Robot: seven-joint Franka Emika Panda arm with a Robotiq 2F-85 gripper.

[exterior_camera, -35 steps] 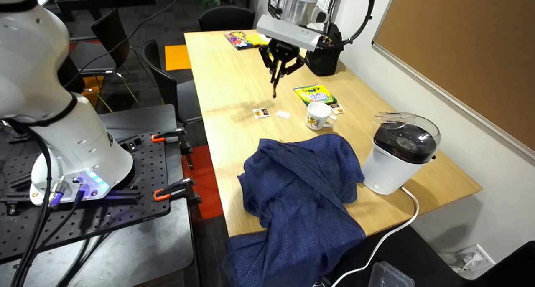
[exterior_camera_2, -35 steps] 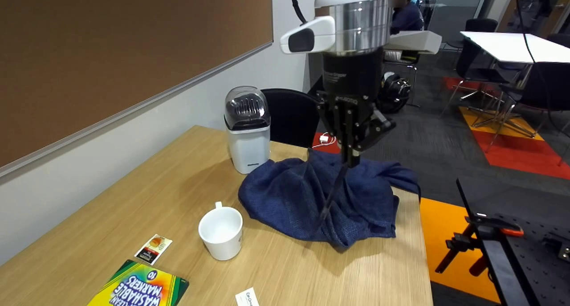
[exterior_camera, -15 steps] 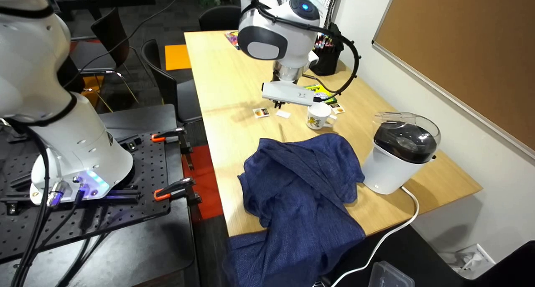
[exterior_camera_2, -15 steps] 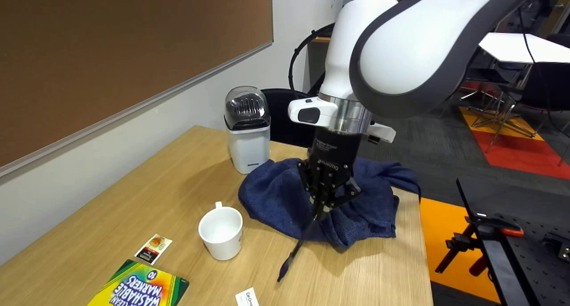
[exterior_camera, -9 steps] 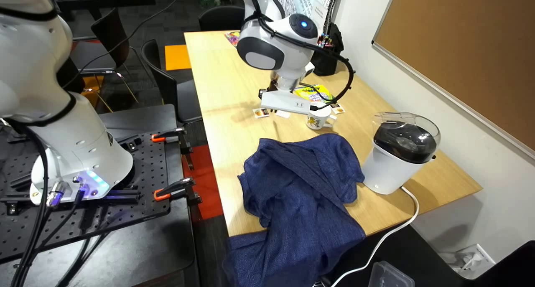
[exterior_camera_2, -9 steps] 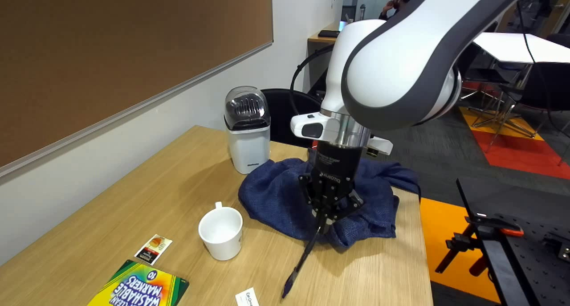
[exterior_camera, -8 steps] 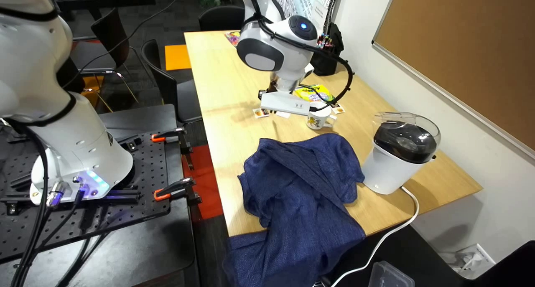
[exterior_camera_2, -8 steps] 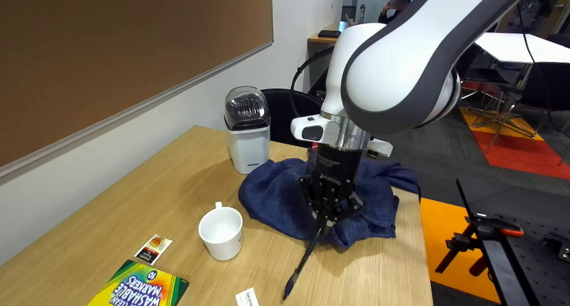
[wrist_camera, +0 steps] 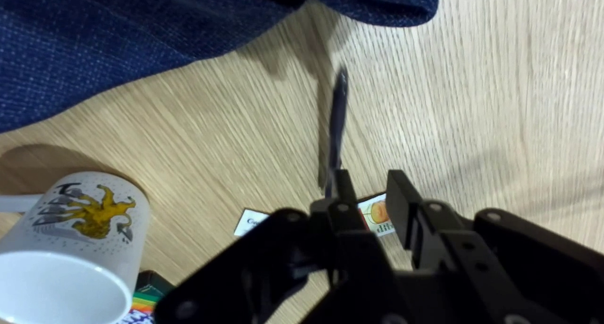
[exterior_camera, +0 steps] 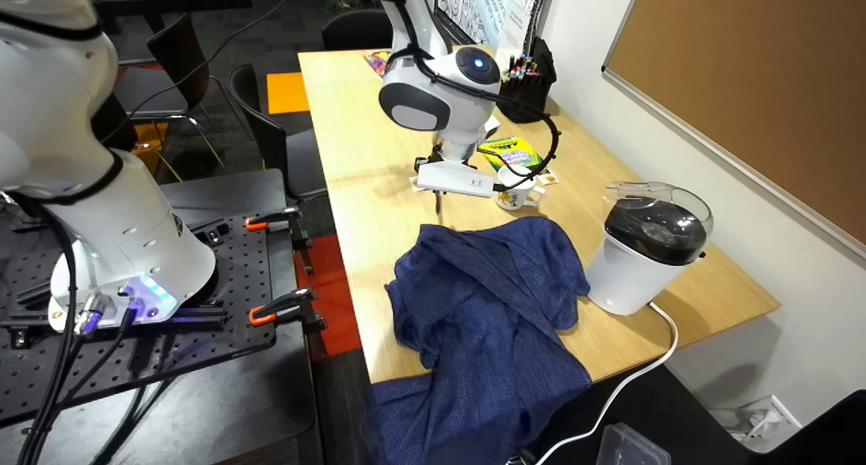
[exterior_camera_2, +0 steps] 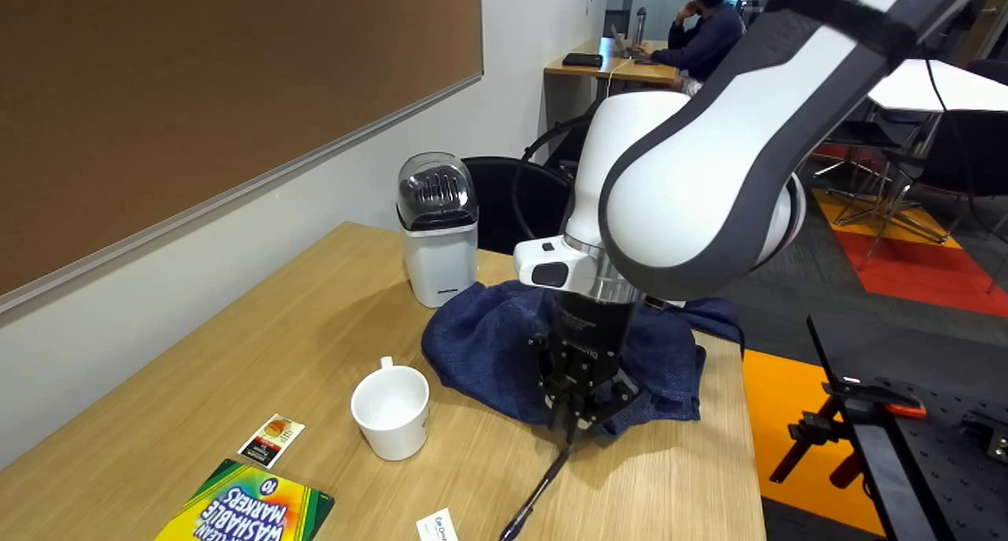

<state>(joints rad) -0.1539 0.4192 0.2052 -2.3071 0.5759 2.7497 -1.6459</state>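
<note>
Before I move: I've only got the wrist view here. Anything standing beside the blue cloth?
Observer: Yes, a white, domed appliance stands right by the cloth.
Operator: Which side of the gripper and that dark stick is the wall?
Observer: Same side as the white mug, in both exterior views.
Operator: Does the cloth end on the table?
Observer: No, in an exterior view part of it hangs over the table's end.
</note>
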